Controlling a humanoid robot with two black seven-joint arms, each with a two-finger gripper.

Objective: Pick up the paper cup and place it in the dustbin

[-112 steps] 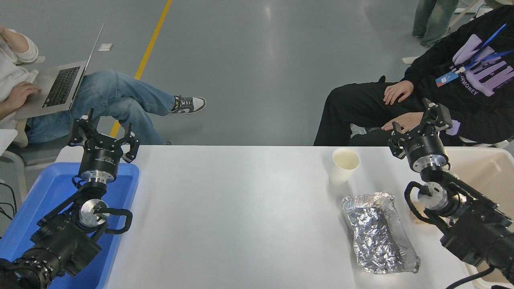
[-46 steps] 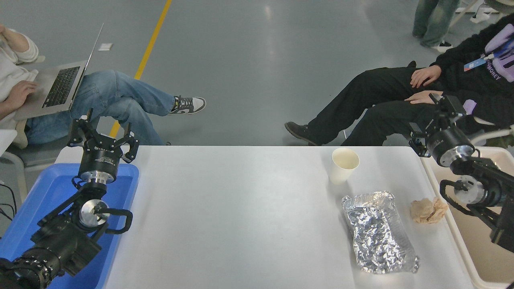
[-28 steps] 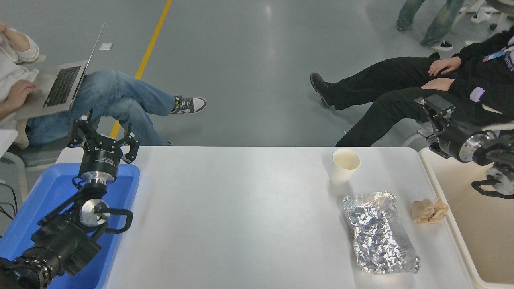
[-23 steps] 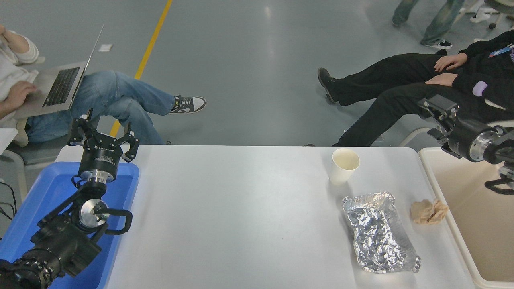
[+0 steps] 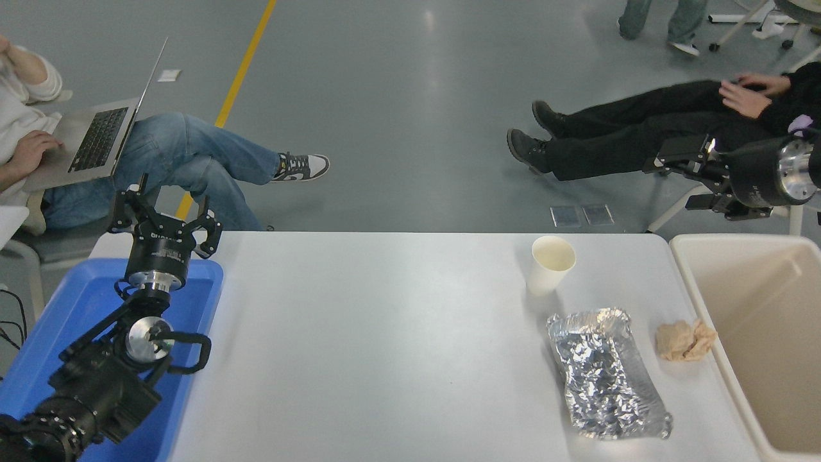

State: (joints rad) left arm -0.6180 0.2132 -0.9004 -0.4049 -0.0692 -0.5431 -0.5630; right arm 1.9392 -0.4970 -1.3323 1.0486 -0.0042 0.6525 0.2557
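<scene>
The paper cup (image 5: pixel 550 263) stands upright on the white table (image 5: pixel 385 333), at the far right, with its cream inside showing. The beige dustbin (image 5: pixel 691 289) sits just off the table's right edge. My right gripper (image 5: pixel 678 181) is open and empty. It hangs at the picture's right edge, beyond the table's far edge and above the dustbin's far corner, pointing left, well to the right of the cup. My left gripper (image 5: pixel 165 218) is open and parked over the blue tray (image 5: pixel 70 308) at the lower left.
A crumpled foil tray (image 5: pixel 603 372) lies near the cup on its near side. A tan paper ball (image 5: pixel 685 340) lies between the foil and the dustbin. A person with a laptop (image 5: pixel 96 138) sits at the far left. A person in black (image 5: pixel 641 131) sits at the far right.
My right arm has swung from beside the cup up and to the right, off the table. The paper ball it hid now shows. The person in black has moved back.
</scene>
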